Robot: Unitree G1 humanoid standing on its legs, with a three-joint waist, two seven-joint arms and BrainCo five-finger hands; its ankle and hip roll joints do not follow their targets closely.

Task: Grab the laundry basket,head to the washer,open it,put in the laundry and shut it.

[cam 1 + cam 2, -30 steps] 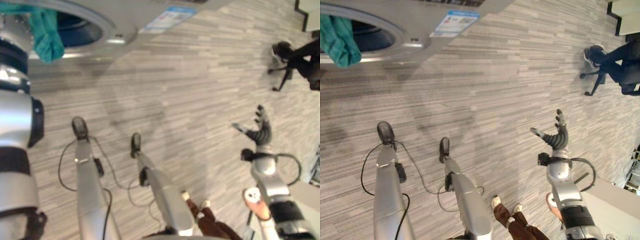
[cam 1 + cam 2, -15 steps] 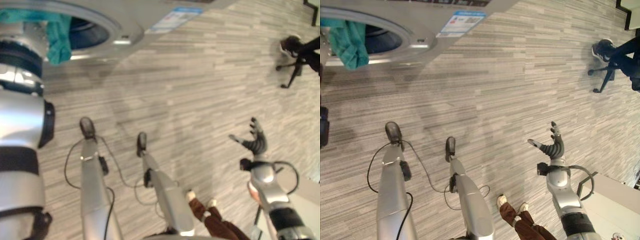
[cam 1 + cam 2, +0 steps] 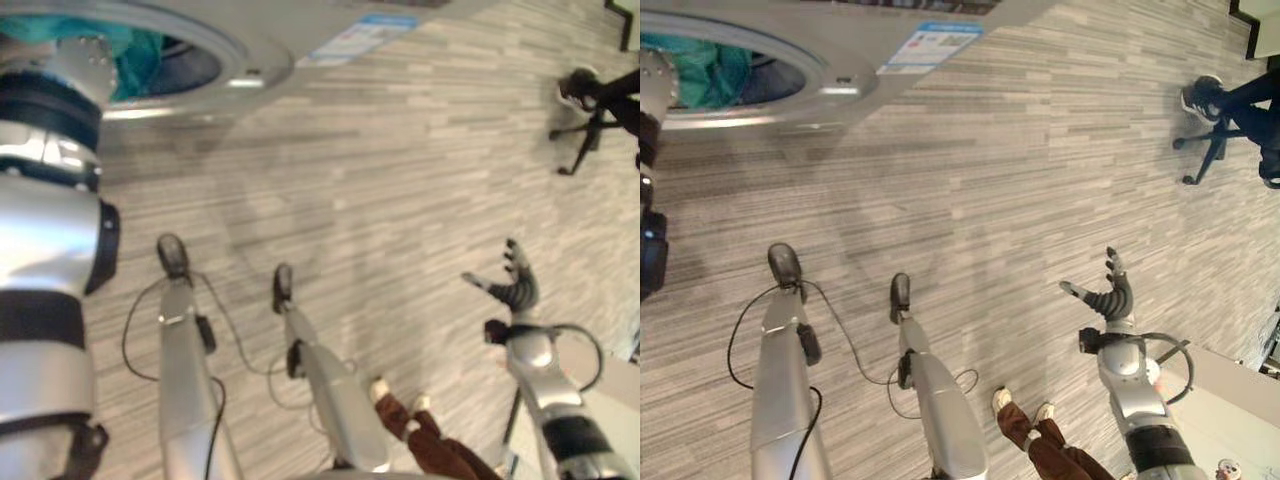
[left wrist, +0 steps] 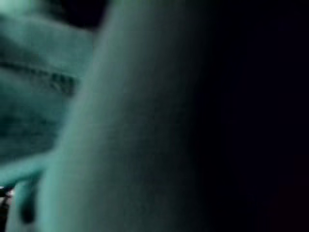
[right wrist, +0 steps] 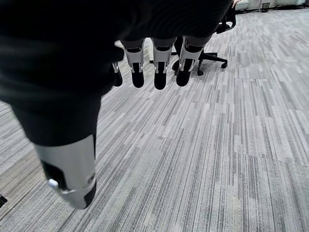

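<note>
The washer (image 3: 830, 75) lies at the upper left with its round opening uncovered. Teal laundry (image 3: 700, 75) sits inside the drum, past the rim. My left arm (image 3: 40, 200) reaches up into that opening, and the hand at its end is hidden in the drum. The left wrist view shows teal cloth (image 4: 38, 96) very close against a dark inside. My right hand (image 3: 515, 285) hangs over the carpet at the lower right, open, its fingers (image 5: 157, 72) straight and spread, holding nothing.
An office chair (image 3: 590, 100) with a seated person's dark legs stands at the far right. A person's brown trousers and white shoes (image 3: 410, 425) show at the bottom, close behind me. A pale cabinet corner (image 3: 1230, 420) is at the lower right. Striped grey carpet lies between.
The teal cloth hung over the opening's rim before; now it lies inside the drum, with my left arm further in. The right hand has stayed open in about the same place.
</note>
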